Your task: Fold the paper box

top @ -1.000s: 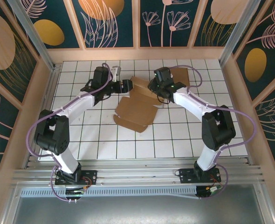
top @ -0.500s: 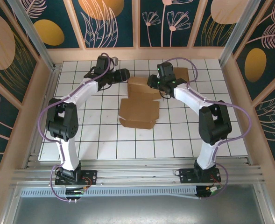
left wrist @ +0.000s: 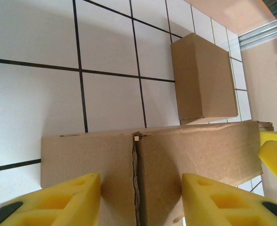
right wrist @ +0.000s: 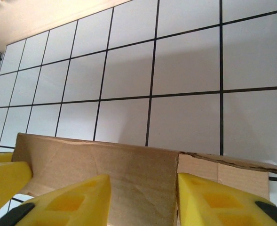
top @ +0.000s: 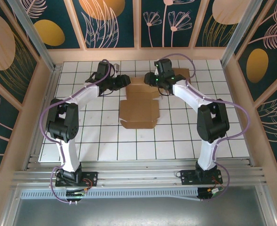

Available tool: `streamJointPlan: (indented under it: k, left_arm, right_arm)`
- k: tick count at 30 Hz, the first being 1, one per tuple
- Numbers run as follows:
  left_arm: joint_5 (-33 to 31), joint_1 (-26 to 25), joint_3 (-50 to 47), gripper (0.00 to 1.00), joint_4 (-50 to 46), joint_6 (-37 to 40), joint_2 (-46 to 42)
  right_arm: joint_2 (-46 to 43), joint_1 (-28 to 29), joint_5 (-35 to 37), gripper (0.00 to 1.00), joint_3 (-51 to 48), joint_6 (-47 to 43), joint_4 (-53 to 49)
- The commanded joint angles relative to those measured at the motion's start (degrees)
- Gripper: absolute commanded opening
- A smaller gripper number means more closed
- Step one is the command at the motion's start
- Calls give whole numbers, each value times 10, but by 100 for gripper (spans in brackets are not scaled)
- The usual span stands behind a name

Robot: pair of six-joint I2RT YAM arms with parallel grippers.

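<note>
The brown paper box (top: 138,110) lies partly folded in the middle of the tiled table, its back flap raised. My left gripper (top: 124,81) is at the flap's left end and my right gripper (top: 149,80) at its right end, facing each other. In the left wrist view the left gripper (left wrist: 140,202) is open, and the flap (left wrist: 176,155) with a vertical slit stands just beyond its yellow fingers (left wrist: 53,200). In the right wrist view the right gripper (right wrist: 143,202) is open too, with the flap (right wrist: 129,169) between and beyond its fingers (right wrist: 223,200).
A second, closed cardboard box (top: 184,75) sits at the back right, also seen as the closed box (left wrist: 204,80) in the left wrist view. Wooden walls (top: 138,54) ring the white gridded table (top: 105,136). Both arms stretch across the table's sides.
The box has turned square to the grid and slid slightly right. The right gripper moved back and slightly inward to the raised back flap, which now stands between both grippers.
</note>
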Motion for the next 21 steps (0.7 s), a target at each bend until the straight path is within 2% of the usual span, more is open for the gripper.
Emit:
streamJointPlan:
  k: [1, 6, 12, 16, 21]
  left_arm:
    - [-4, -1, -7, 45, -10, -5, -4]
    - [-14, -1, -1, 44, -22, 3, -1]
    - [-16, -1, 10, 42, -34, 8, 7]
    - [-19, 0, 19, 42, -43, 15, 14]
    - [-10, -1, 27, 42, -46, 14, 19]
  right_arm:
    - [-46, -3, 6, 45, 7, 9, -19]
    - [-129, -13, 37, 47, -96, 67, 0]
    - [-221, 2, 58, 47, -315, 163, 134]
    - [-174, 22, 62, 49, -348, 172, 215]
    - [-69, 23, 121, 49, -285, 144, 247]
